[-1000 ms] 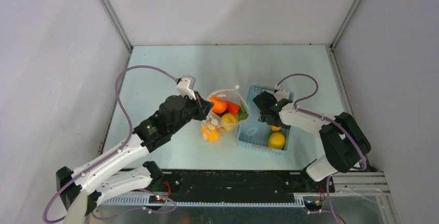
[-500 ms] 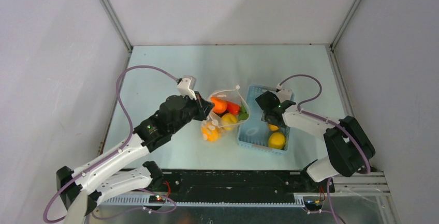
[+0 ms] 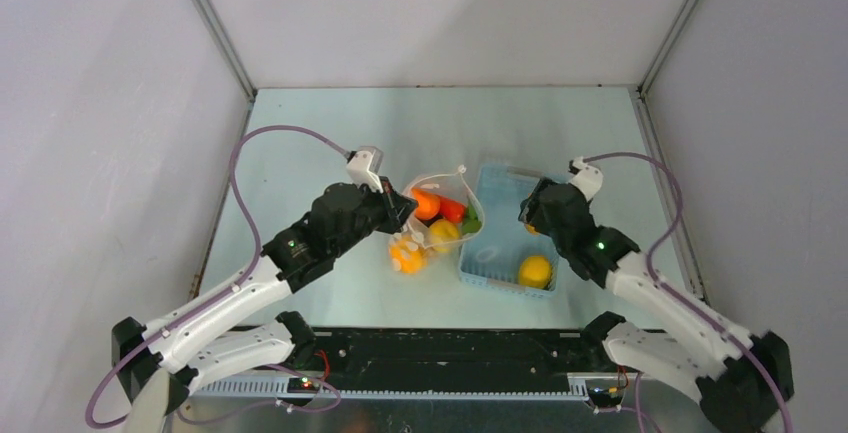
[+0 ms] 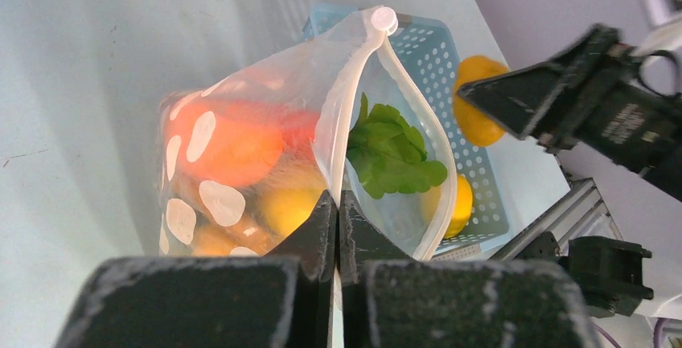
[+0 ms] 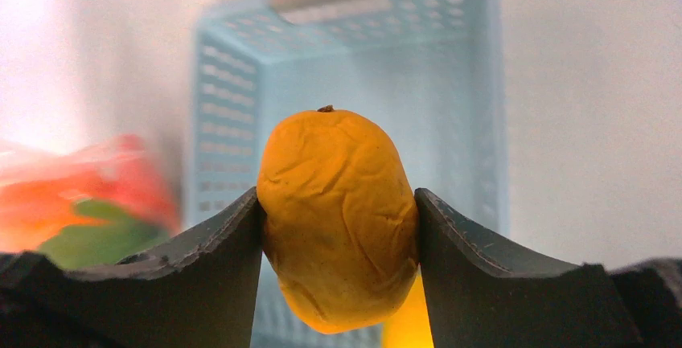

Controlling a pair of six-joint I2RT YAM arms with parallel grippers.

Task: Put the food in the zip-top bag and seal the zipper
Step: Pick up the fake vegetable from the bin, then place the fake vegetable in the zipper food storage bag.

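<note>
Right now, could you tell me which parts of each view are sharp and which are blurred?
Right wrist: the gripped fruit is sharp, while the basket and bag behind it are blurred. Left wrist: the bag and the leaf inside are crisp. Top external: even light, sharp, only soft shadows.

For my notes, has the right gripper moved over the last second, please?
Yes; the right gripper has risen, staying over the blue basket's right side.

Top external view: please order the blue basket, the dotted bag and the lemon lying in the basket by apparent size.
Largest: blue basket.
Next: dotted bag, somewhat smaller.
Smallest by far: lemon.
</note>
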